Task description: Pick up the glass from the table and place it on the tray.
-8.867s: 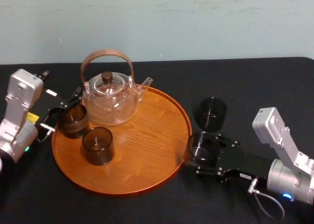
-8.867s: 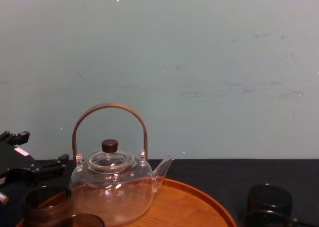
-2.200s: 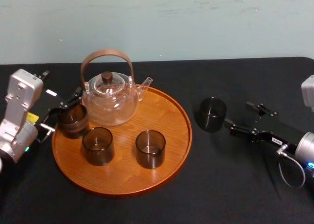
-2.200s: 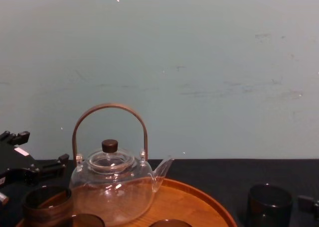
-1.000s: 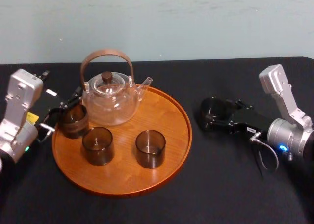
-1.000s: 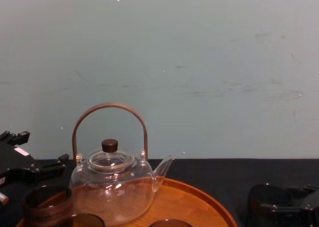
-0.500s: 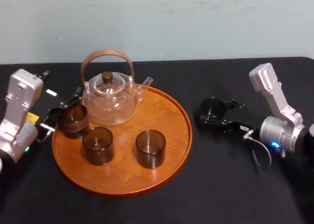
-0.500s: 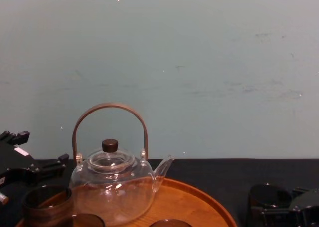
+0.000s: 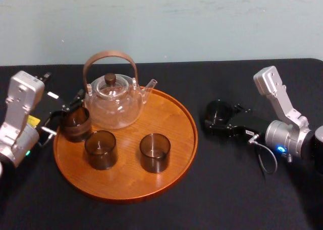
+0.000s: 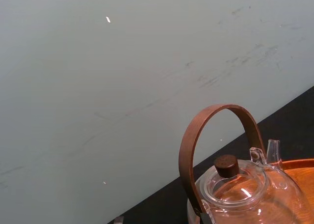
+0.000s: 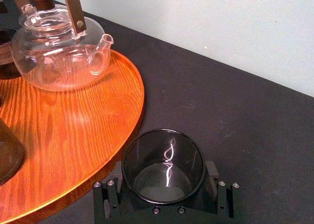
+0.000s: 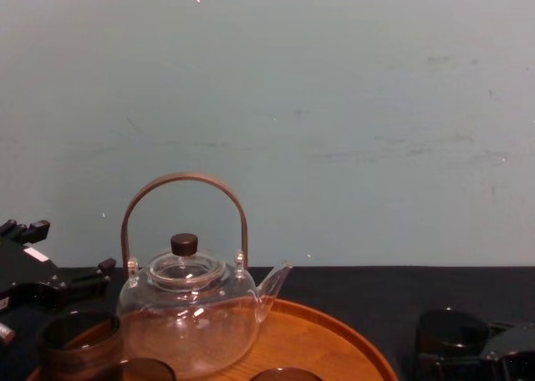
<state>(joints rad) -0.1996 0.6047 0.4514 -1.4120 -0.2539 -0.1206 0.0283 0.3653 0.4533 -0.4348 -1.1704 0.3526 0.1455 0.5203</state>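
Observation:
A dark glass (image 9: pixel 218 110) stands on the black table just right of the tray (image 9: pixel 182 139). My right gripper (image 9: pixel 218 121) reaches in from the right, open around the glass low on its wall. In the right wrist view the glass (image 11: pixel 163 166) sits upright between the two black fingers (image 11: pixel 112 197), a little clear of the tray rim (image 11: pixel 128 121). In the chest view the glass (image 12: pixel 451 331) and right gripper (image 12: pixel 468 360) show at lower right. My left gripper (image 9: pixel 65 114) rests open at the tray's left edge, its fingers empty, above and behind a brown glass (image 9: pixel 75 124).
On the tray stand a clear glass teapot (image 9: pixel 112 101) with a brown hoop handle and two more brown glasses (image 9: pixel 101 149) (image 9: pixel 155 153). The tray's right half holds one of these glasses. A pale wall backs the table.
Over the last seconds my right gripper came back from the tray, where a glass now stands, swung to the table glass and stopped open around it. The left arm has not moved.

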